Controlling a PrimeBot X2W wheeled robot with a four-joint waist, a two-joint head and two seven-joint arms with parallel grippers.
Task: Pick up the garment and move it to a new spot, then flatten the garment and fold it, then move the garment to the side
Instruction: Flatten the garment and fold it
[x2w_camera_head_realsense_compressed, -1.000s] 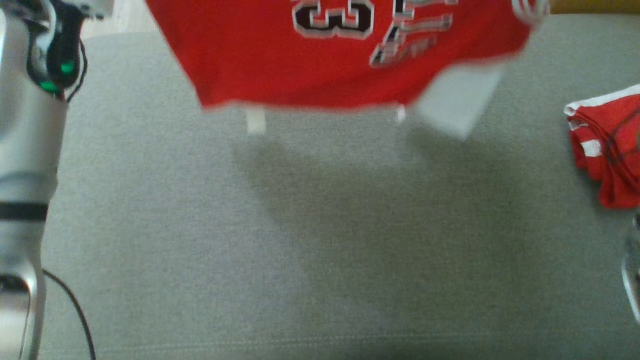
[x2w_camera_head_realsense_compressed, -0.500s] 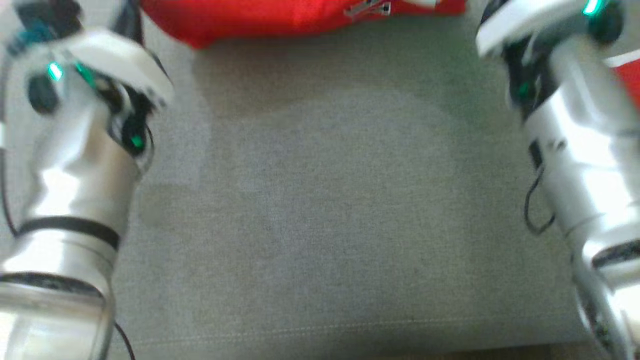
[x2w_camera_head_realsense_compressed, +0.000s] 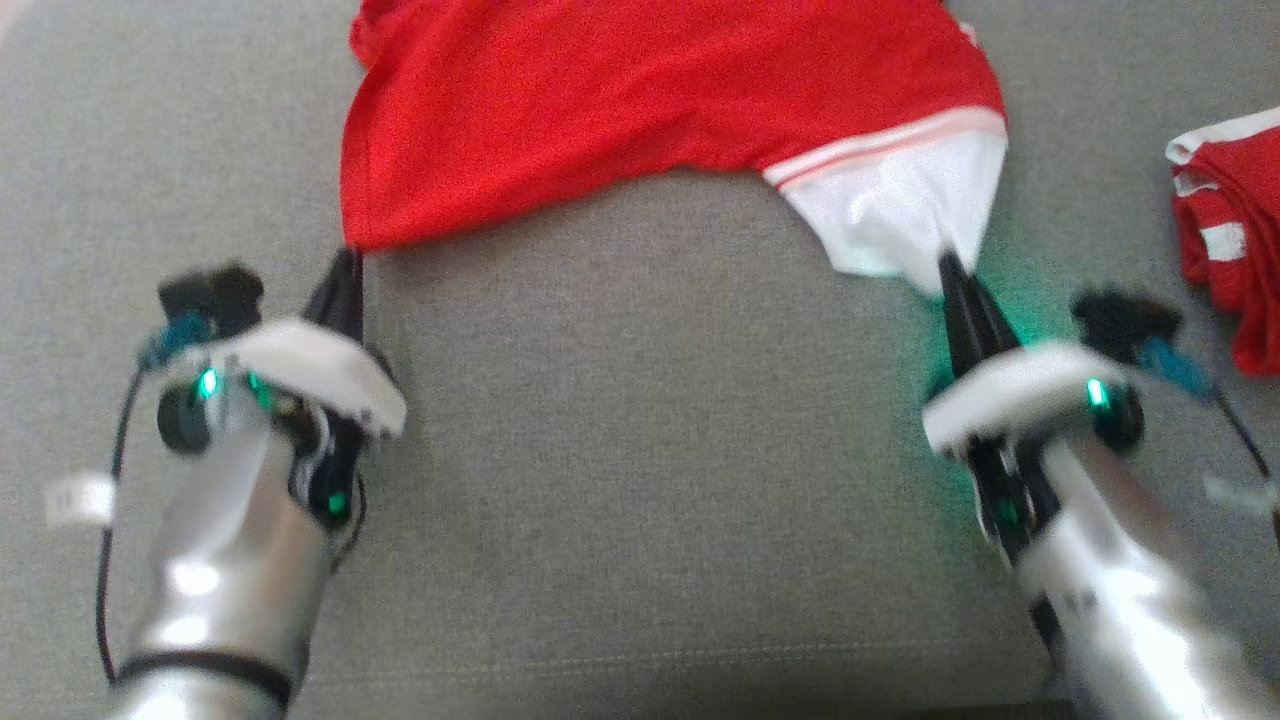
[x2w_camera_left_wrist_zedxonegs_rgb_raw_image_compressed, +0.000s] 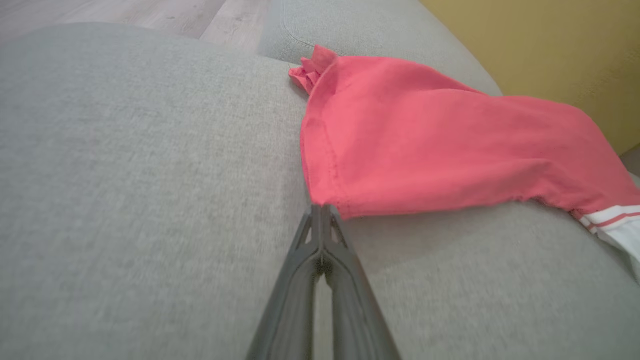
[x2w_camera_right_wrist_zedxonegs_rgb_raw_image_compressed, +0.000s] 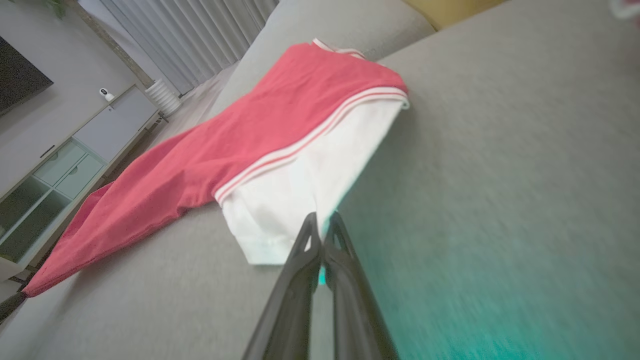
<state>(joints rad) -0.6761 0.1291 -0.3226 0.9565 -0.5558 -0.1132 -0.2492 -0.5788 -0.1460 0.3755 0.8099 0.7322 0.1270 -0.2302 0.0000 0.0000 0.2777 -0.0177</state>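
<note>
1. The red garment (x2w_camera_head_realsense_compressed: 650, 100) is seen spread on the far part of the grey sofa (x2w_camera_head_realsense_compressed: 640, 480), with its near edge drawn toward the robot at two corners.
2. The left gripper (x2w_camera_head_realsense_compressed: 348, 262) is shown with its fingers pressed together on the garment's near left corner, where the red hem is pulled to a point. In the left wrist view the corner is pinched right at the fingertips.
3. The right gripper (x2w_camera_head_realsense_compressed: 950, 268) is likewise closed, clamped on the lower edge of the garment's white section (x2w_camera_head_realsense_compressed: 900, 205), which is bordered by thin red and white stripes.
4. Between the two held corners the hem is arched away from the robot, and bare sofa is left between the arms.
5. A second red garment (x2w_camera_head_realsense_compressed: 1235, 260), bunched up, is seen at the right edge of the sofa, apart from the held one.
6. A yellow wall (x2w_camera_left_wrist_zedxonegs_rgb_raw_image_compressed: 550, 45) is seen behind the sofa, and a pale cabinet (x2w_camera_right_wrist_zedxonegs_rgb_raw_image_compressed: 65, 160) and curtains (x2w_camera_right_wrist_zedxonegs_rgb_raw_image_compressed: 200, 35) in the right wrist view.
</note>
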